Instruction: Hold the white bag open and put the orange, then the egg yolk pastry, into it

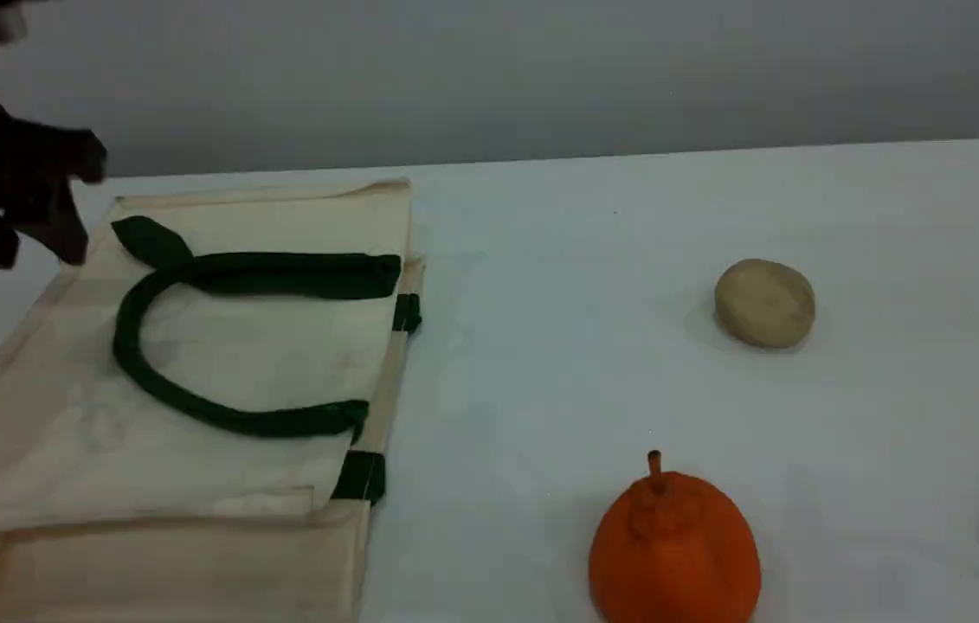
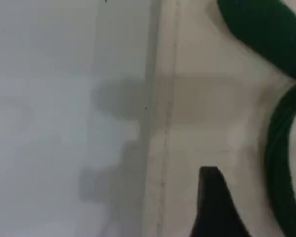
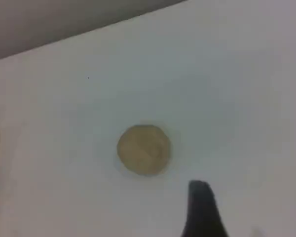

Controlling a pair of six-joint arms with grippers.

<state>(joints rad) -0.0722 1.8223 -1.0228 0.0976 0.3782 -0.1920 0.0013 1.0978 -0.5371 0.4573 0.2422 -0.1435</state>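
At the bench's far left corner, I am hovering my left gripper [image 1: 35, 251], jaws apart, over the white bag [image 1: 264, 363], its mouth facing right.

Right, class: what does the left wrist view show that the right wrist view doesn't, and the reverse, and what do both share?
Only the left wrist view: the curve of the white bag's dark green handle. Only the right wrist view: the egg yolk pastry on the table. Both: the white bag's edge, bare white table and one dark tool fingertip at the bottom edge.
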